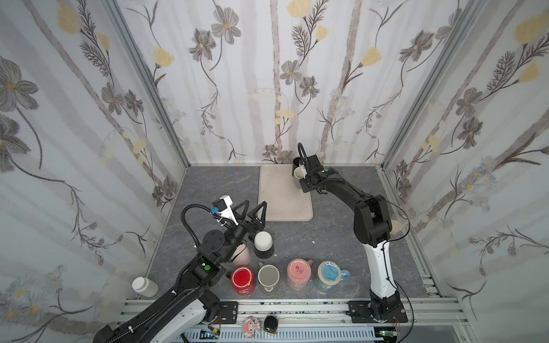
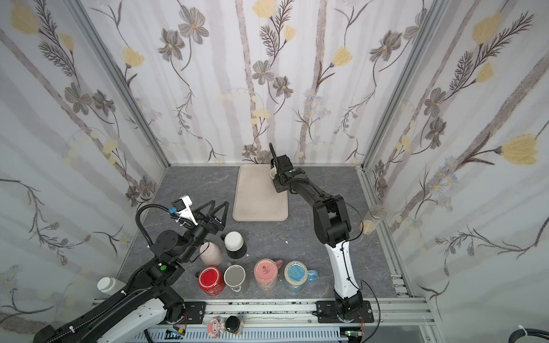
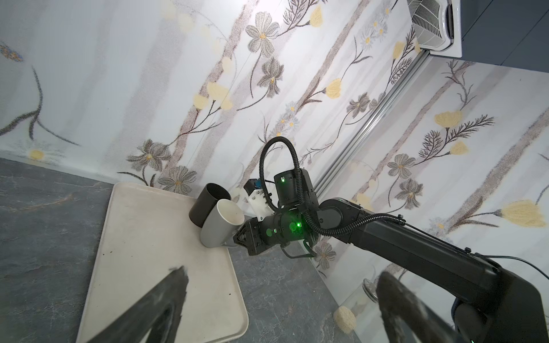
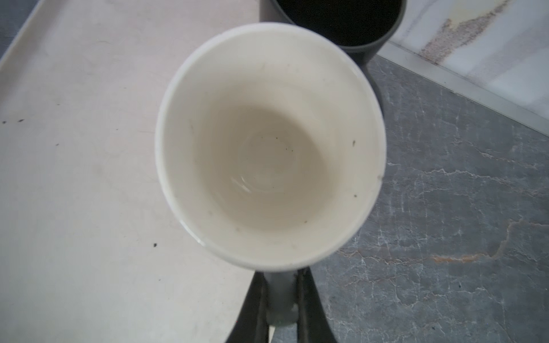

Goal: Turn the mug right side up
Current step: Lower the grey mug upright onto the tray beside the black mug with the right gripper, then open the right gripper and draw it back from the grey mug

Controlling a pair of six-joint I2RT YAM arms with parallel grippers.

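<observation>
Two right fingers (image 4: 252, 311) pinch the grey mug (image 4: 267, 142) by its handle (image 4: 280, 300); left fingers (image 3: 169, 291) spread wide, empty.

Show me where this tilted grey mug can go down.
The beige rectangular tray is bare except its far right corner, where a dark cylindrical mug sits beside the held grey ceramic mug. Grey tabletop left of the tray is free. The front mug row is crowded.
</observation>
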